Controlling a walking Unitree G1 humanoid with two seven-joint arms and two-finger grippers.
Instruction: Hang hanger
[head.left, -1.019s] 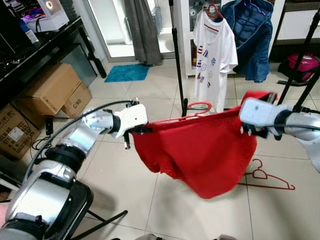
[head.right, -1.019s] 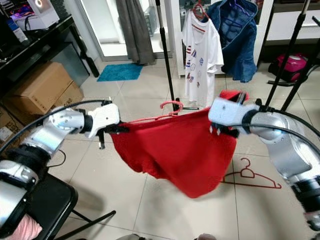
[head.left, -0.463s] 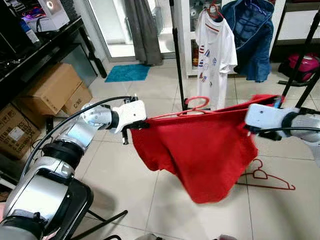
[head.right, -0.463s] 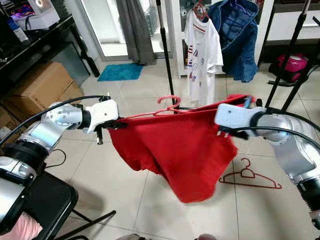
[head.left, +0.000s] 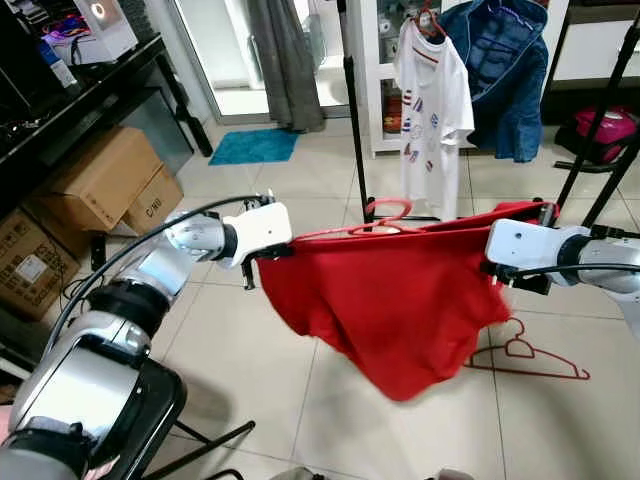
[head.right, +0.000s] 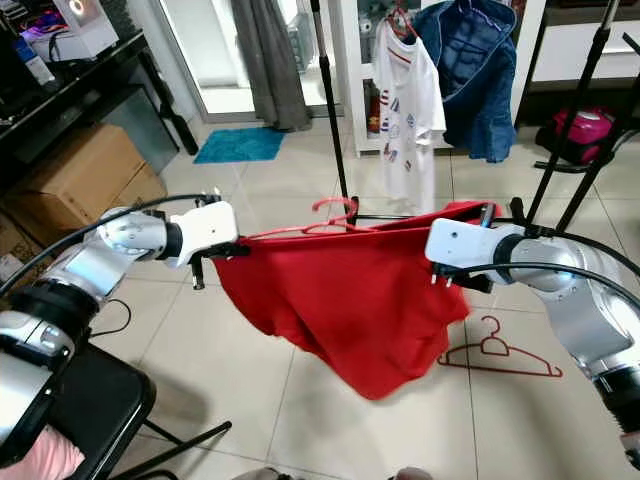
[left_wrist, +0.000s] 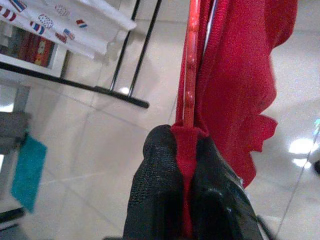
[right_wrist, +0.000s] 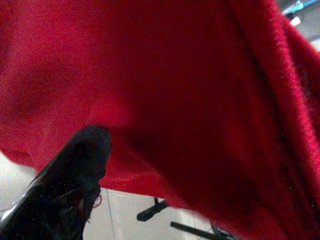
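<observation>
Left gripper (left_wrist: 186, 150) stays pinched on the red garment (head.left: 400, 300) and pink hanger (head.left: 385, 213); right gripper (head.left: 500, 272), grip unclear, has drawn the cloth tauter, lowering it slightly.

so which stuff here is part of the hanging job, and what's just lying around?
Job: red garment; pink hanger in it; left tool, shut on the garment's edge; right tool at its other end.

Lying about: spare hanger on floor; boxes; teal mat.

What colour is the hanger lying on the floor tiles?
Red, the hanger on the floor; clearest in the left eye view.
</observation>
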